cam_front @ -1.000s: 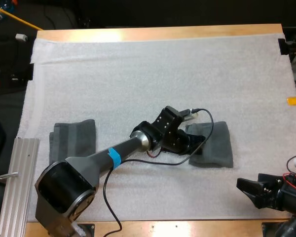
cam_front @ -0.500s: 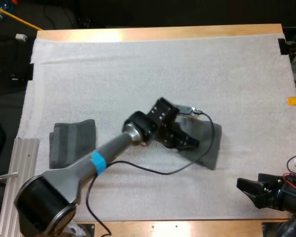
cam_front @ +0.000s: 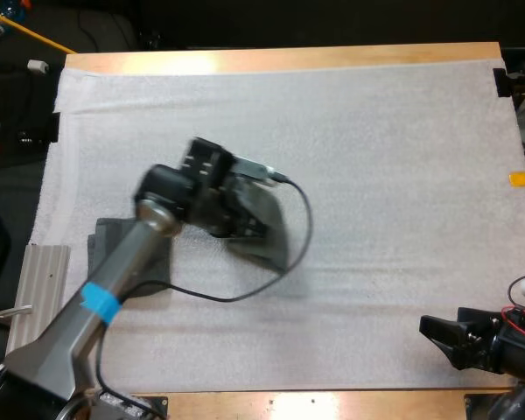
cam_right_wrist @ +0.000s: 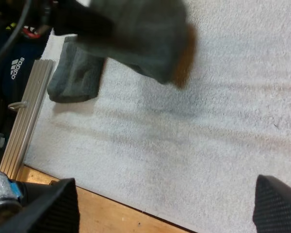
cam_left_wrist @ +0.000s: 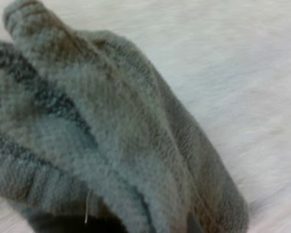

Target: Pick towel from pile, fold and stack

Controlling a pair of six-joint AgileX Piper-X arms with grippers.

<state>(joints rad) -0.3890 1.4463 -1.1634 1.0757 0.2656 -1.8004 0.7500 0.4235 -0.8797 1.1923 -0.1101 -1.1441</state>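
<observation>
My left jaws, pinching the folded towel [cam_front: 273, 236], have carried it leftward, near the stack [cam_front: 109, 254]; placing comes next. Right jaws spread, idle.

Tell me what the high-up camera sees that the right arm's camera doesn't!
High camera's extra: the table's far wooden edge and the long left arm reaching over the mat. Right arm camera's extra: a white logo on something dark beside the table, and the right hand up close, fingers wide apart. Both show the carried towel in the left hand, the folded towel lying flat, the silver rail and the white mat.
</observation>
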